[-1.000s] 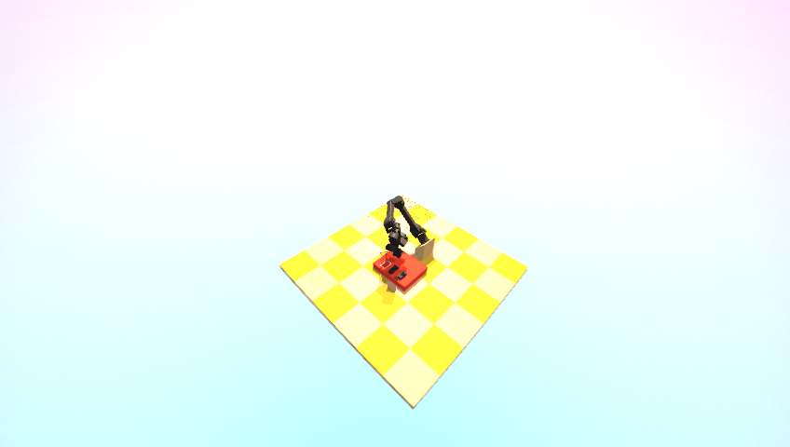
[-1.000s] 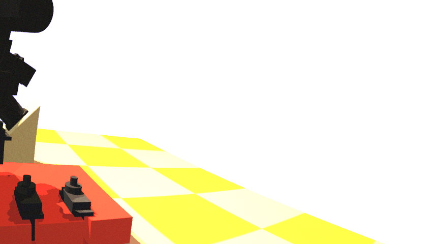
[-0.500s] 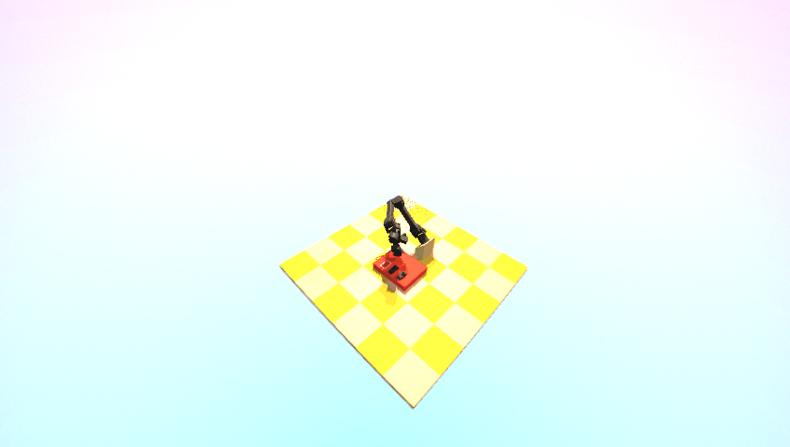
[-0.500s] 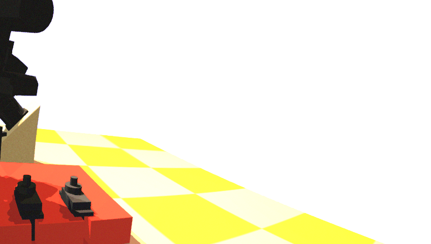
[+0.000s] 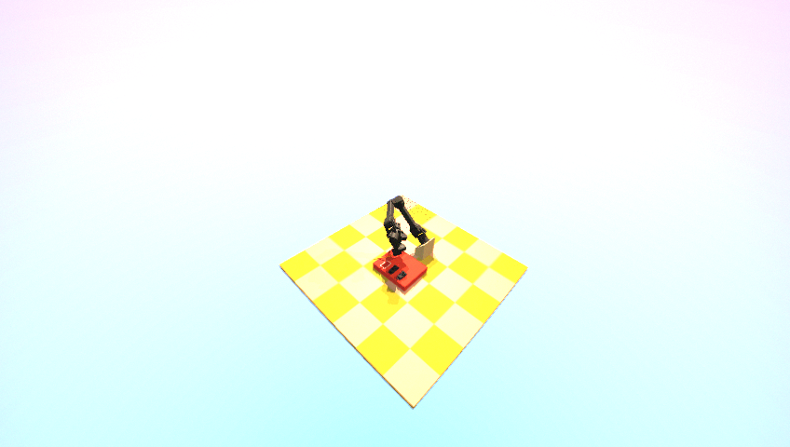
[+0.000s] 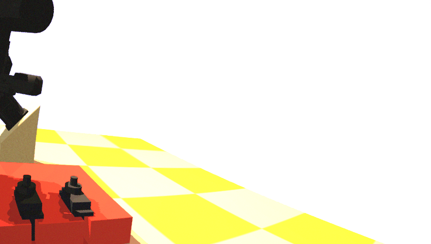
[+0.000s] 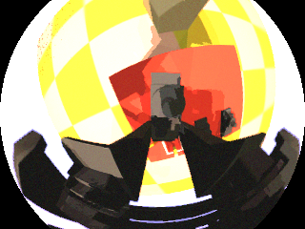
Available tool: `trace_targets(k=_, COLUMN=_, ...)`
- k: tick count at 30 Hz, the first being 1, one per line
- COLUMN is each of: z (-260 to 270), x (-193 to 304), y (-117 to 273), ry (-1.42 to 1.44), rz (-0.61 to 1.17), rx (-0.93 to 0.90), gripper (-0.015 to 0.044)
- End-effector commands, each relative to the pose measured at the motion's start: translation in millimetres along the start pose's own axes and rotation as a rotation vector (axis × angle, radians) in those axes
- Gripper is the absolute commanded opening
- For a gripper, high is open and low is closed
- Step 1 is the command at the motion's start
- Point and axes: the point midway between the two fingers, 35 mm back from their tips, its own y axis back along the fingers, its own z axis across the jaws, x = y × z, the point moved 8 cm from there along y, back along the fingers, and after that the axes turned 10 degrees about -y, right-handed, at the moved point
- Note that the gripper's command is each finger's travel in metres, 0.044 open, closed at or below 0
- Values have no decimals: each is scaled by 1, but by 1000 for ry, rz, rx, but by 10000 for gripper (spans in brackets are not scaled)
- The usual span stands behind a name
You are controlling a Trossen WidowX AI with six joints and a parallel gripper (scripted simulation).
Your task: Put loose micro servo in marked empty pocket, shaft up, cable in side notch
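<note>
My gripper is shut on the loose micro servo, a dark grey block with a round boss. It holds the servo over the red deck, near the side with the marked pocket. The pocket's white outline shows partly between the fingers in the wrist view, and whole at the deck's left in the top view. The held servo's height above the deck, its exact tilt and its cable cannot be made out. The fingertips are outside the exterior view.
Two other black servos stand in the deck with shafts up: one beside the marked pocket, the other farther along. A tan slanted block stands behind the deck. A yellow and cream checkered floor lies around.
</note>
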Motion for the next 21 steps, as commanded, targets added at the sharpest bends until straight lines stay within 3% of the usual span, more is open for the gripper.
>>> trace_targets(k=1, z=0, x=0, y=0, ry=150, rz=4, rx=-3, gripper=0)
trace_targets(k=7, z=0, x=0, y=0, ry=332, rz=4, rx=-4, gripper=0)
trace_targets(k=21, z=-10, x=19, y=1, ry=337, rz=5, rx=-4, gripper=0)
